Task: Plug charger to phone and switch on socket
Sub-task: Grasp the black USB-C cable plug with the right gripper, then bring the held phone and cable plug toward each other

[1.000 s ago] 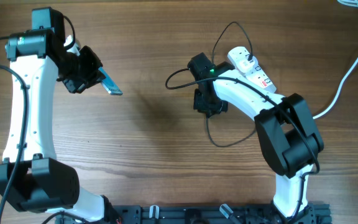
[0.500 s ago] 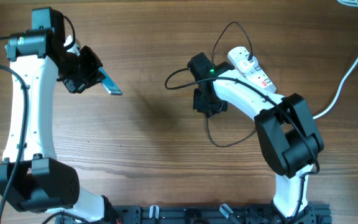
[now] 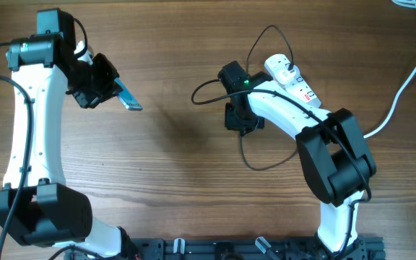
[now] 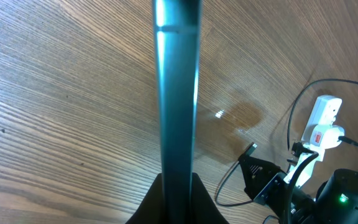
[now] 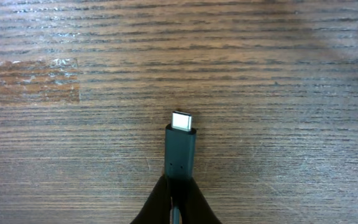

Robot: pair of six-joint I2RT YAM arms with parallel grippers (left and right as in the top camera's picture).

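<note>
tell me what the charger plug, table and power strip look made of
Charger plug: matte black plastic shell, with a shiny silvery, likely metal, end. Table: brown wood or wood-look laminate, visible grain, slight sheen. Power strip: smooth white plastic, probably.

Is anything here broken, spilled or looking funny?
Nothing looks broken or spilled. The only funny thing: the phone isn't lying on the table; the left tool holds it up, tilted. The right tool pinches the charger tip, not plugged in.
</note>
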